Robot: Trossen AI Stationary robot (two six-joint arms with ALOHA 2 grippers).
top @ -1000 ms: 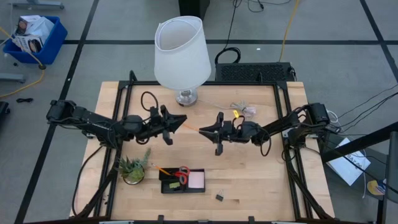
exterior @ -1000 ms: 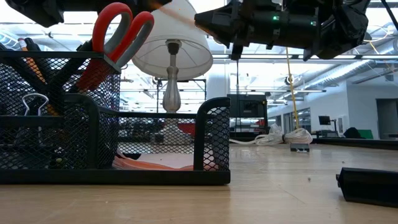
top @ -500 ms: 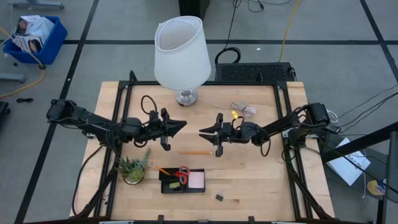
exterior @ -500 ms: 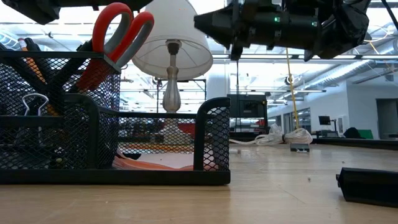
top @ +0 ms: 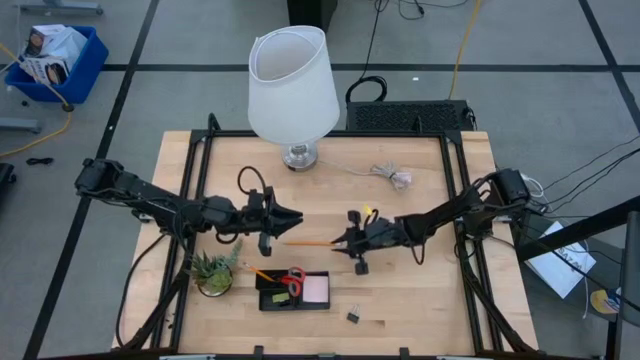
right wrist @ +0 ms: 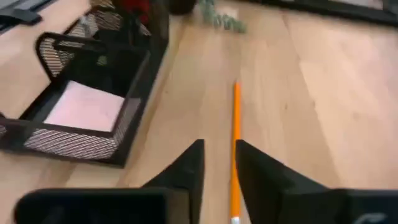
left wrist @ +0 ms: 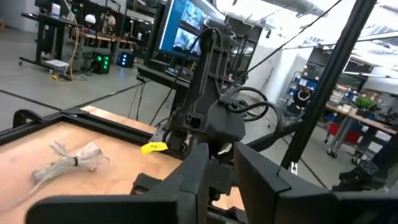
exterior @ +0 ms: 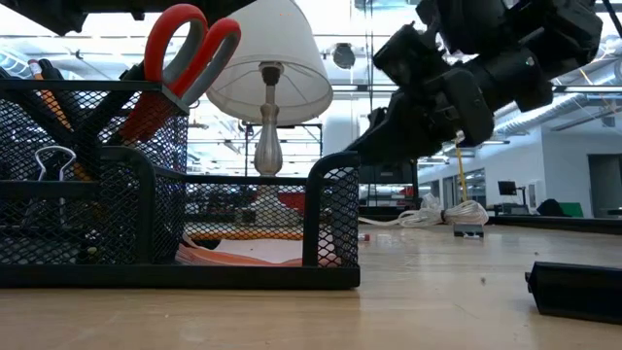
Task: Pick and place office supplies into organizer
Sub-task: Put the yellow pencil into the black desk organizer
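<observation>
An orange pencil (top: 311,243) lies flat on the table between the two arms. My right gripper (top: 339,241) is low over its right end, open. In the right wrist view the pencil (right wrist: 235,143) runs in between the two fingers, close beside one of them. My left gripper (top: 297,217) hovers just beyond the pencil's left end, open by a narrow gap (left wrist: 221,155) and holding nothing. The black mesh organizer (top: 293,290) sits near the front edge with red-handled scissors (top: 294,279), a pink pad (top: 316,289) and another orange pencil (top: 264,274) in it. A black binder clip (top: 354,316) lies to its right. My right gripper comes at the pencil slanting down from the table's right, with its fingers along the pencil. The pencil's right end (right wrist: 236,186) lies on the table well below the fingers (right wrist: 261,177).
A white lamp (top: 293,85) stands at the far middle of the table. The pale cable bundle (top: 392,175) lies to its right. A green potted plant (top: 213,272) stands left of the organizer. Bare wood shows between the pencil and the organizer.
The pencil was up in the air between the two grippers a second ago. It has fallen to the table and lies flat. My right gripper has dropped and moved toward the near edge, tipping down over the pencil's right end. My left gripper has shifted slightly nearer.
</observation>
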